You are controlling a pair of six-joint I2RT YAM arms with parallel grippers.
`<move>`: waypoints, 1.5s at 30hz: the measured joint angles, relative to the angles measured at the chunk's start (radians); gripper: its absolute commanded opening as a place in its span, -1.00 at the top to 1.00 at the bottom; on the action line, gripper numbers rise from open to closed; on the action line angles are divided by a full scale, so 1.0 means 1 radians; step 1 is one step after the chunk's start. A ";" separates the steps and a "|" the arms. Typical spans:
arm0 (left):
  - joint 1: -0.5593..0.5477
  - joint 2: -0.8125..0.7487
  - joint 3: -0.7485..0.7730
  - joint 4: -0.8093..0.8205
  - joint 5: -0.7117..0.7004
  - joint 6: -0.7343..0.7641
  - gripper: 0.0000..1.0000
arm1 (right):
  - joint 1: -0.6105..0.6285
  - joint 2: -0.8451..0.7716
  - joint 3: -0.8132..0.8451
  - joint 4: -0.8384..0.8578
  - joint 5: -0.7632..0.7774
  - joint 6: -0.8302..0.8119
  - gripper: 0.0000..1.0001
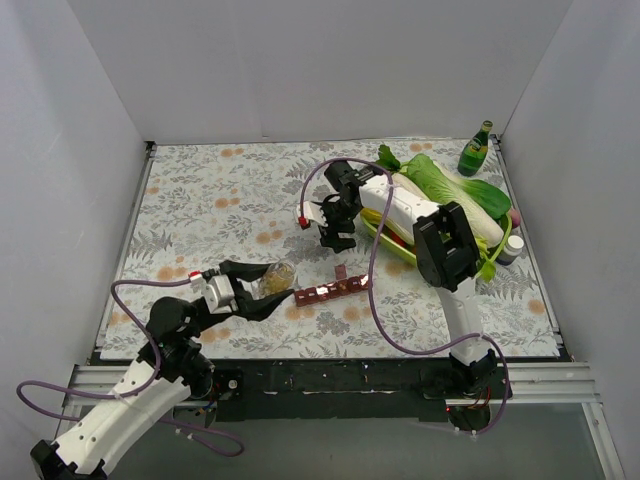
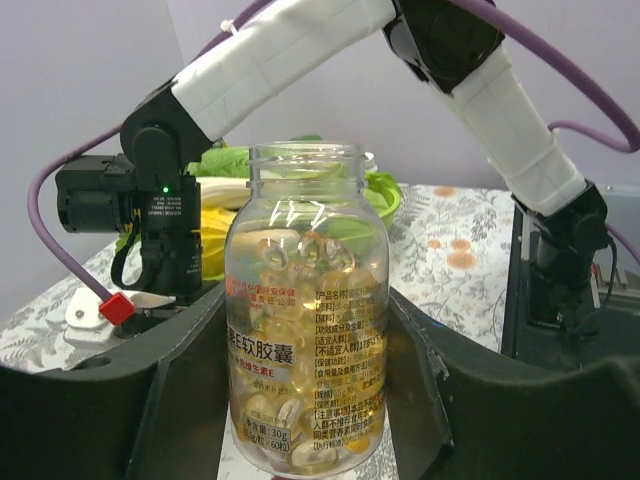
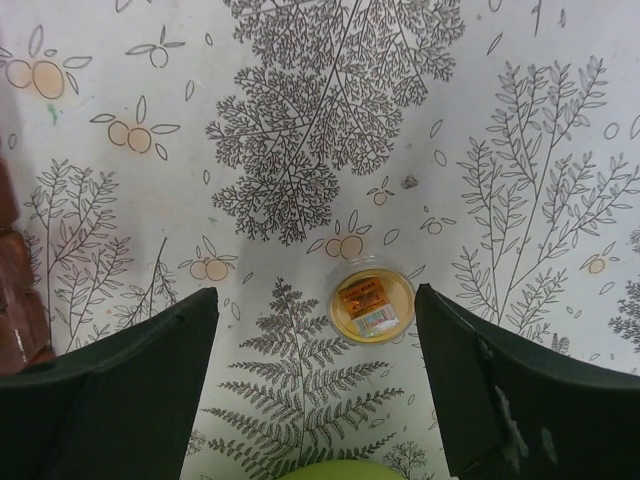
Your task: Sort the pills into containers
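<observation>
My left gripper (image 1: 281, 284) is shut on a small clear jar (image 2: 307, 330) and holds it high over the table. The jar's mouth is uncovered and the yellowish pills (image 2: 300, 270) fill most of it. Just right of the jar lie the containers (image 1: 330, 291), a short dark-red strip with white patches. My right gripper (image 1: 336, 236) hovers open above the cloth. In the right wrist view the gold lid (image 3: 372, 303) lies flat between the fingers, nearer the right one (image 3: 470, 390), touching neither. A dark-red edge (image 3: 12, 290) shows at that view's left border.
A long green tray (image 1: 395, 245) heaped with leafy greens (image 1: 445, 185) sits at the right. A green bottle (image 1: 476, 150) stands at the back right and a small white-capped bottle (image 1: 513, 248) beside the tray. One small dark-red piece (image 1: 341, 271) lies behind the strip. Grey walls enclose the table.
</observation>
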 measured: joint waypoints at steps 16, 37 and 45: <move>0.000 -0.035 0.004 -0.127 -0.001 0.037 1.00 | 0.000 0.055 0.025 0.050 0.091 0.026 -0.54; 0.000 -0.034 0.003 -0.142 0.001 0.037 1.00 | -0.001 0.095 0.061 0.047 0.081 0.070 0.47; 0.001 0.014 0.003 -0.137 0.063 0.020 1.00 | -0.003 0.016 0.055 0.003 -0.045 0.151 0.59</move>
